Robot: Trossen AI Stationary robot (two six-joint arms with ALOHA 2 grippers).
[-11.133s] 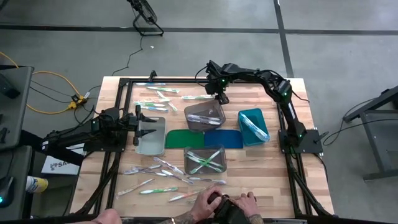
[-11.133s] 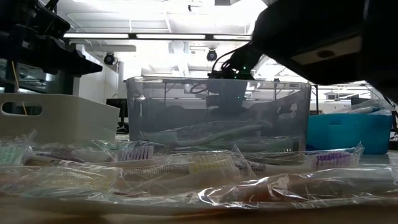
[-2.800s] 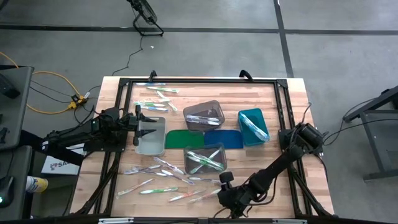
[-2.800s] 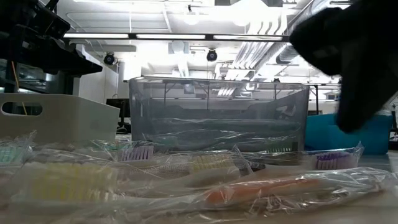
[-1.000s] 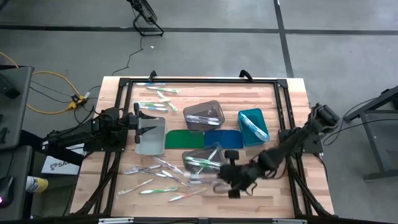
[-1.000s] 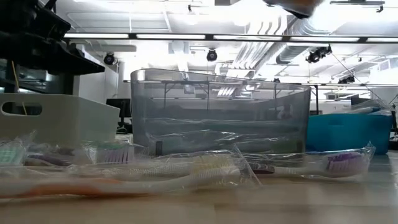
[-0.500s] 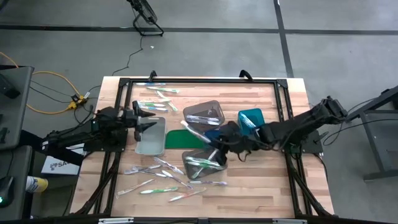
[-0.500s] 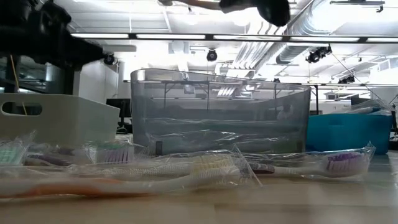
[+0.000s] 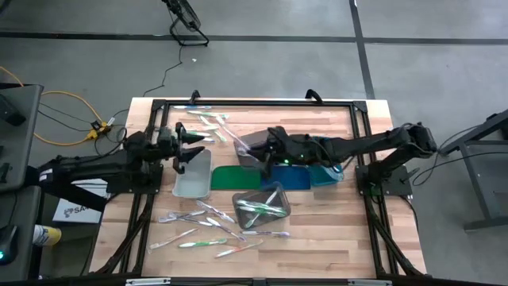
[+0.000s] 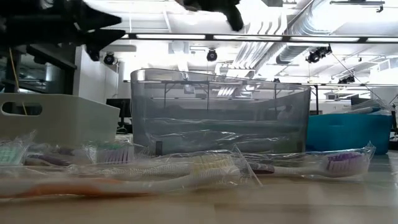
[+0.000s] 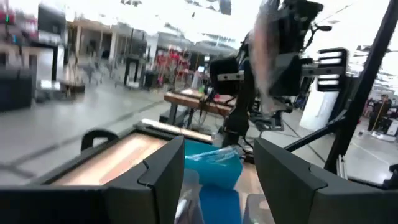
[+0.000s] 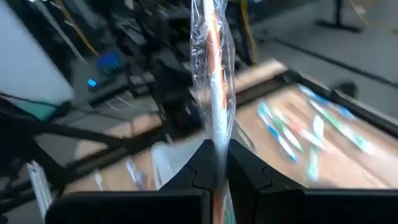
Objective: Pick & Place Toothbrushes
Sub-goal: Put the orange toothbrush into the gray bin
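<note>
My right gripper [image 9: 267, 148] reaches in from the right. It hovers above the far grey bin [image 9: 259, 143] and is shut on a wrapped toothbrush [image 12: 210, 68] with an orange handle. My left gripper [image 11: 214, 180] stands open with nothing in it, over the far end of the clear bin [image 9: 193, 175] at the left. Loose wrapped toothbrushes [image 9: 198, 226] lie flat at the near left, and more toothbrushes [image 9: 202, 119] at the far left. Several others rest in the near bin [image 9: 260, 205] and in the teal bin [image 9: 321, 163]. My right gripper pinches the wrapped toothbrush between its two fingers [image 12: 245, 165], by the wrapper near one end [image 12: 216, 134]. The rest sticks out past the fingertips toward the table's far left. It is lifted clear of the table and the bins.
A green mat [image 9: 230, 176] and a blue mat [image 9: 287, 178] lie flat between the bins. A black frame [image 9: 238, 102] runs around the work area. In the low view the wrapped toothbrushes [image 10: 186, 171] lie in front of the near bin [image 10: 217, 112].
My right gripper has swung from near the table's near edge toward the far edge and the left, carrying the wrapped toothbrush, and now hangs over the far grey bin. My left gripper has shifted a little toward the far edge.
</note>
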